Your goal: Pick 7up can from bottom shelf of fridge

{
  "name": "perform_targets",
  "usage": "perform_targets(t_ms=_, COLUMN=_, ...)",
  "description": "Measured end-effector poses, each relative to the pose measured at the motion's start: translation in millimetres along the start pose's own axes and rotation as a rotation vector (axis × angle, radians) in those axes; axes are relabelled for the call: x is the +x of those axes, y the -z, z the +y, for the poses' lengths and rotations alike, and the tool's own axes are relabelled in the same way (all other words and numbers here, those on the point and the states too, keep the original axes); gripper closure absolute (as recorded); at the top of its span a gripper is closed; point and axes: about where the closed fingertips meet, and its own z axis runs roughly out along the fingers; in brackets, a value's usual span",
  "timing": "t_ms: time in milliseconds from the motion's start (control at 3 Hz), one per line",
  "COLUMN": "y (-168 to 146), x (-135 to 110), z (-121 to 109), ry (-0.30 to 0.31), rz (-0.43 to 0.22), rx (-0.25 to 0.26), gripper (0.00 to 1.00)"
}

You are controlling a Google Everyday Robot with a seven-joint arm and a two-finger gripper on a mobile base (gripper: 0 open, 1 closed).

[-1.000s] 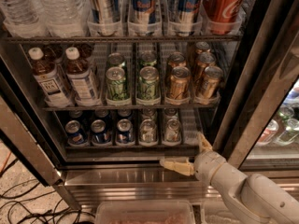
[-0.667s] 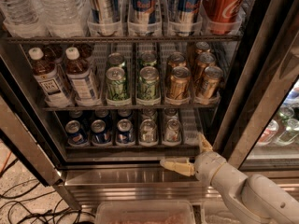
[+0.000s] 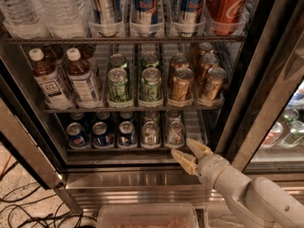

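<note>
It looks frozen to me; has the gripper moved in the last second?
Yes. The gripper, still open, has partly closed its fingers near the front rail of the bottom shelf.

We read white Coca-Cola script on the red can [image 3: 229, 6] at the top right. The tall blue-and-silver cans [image 3: 145, 6] beside it carry red lettering that looks like Red Bull, only partly legible. The white labels [image 3: 53, 87] on the brown bottles [image 3: 42, 66] of the middle rack [image 3: 128, 109] show dark letters we cannot make out. The gripper [image 3: 182, 147], fingers apart, sits just in front of the bottom shelf [image 3: 118, 150], at its right end.
</note>
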Motion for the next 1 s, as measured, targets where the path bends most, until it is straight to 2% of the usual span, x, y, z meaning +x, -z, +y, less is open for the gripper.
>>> perform_targets(t_ms=333, y=0.0, x=0.0, z=0.0, ry=0.0, rz=0.0, rx=0.0, gripper=0.44)
perform_targets(t_ms=667, y=0.0, x=0.0, z=0.0, ry=0.0, rz=0.0, rx=0.0, gripper=0.31)
perform_targets(t_ms=1000, y=-0.1, x=0.0, z=0.0, ry=0.0, rz=0.0, rx=0.0, gripper=0.33)
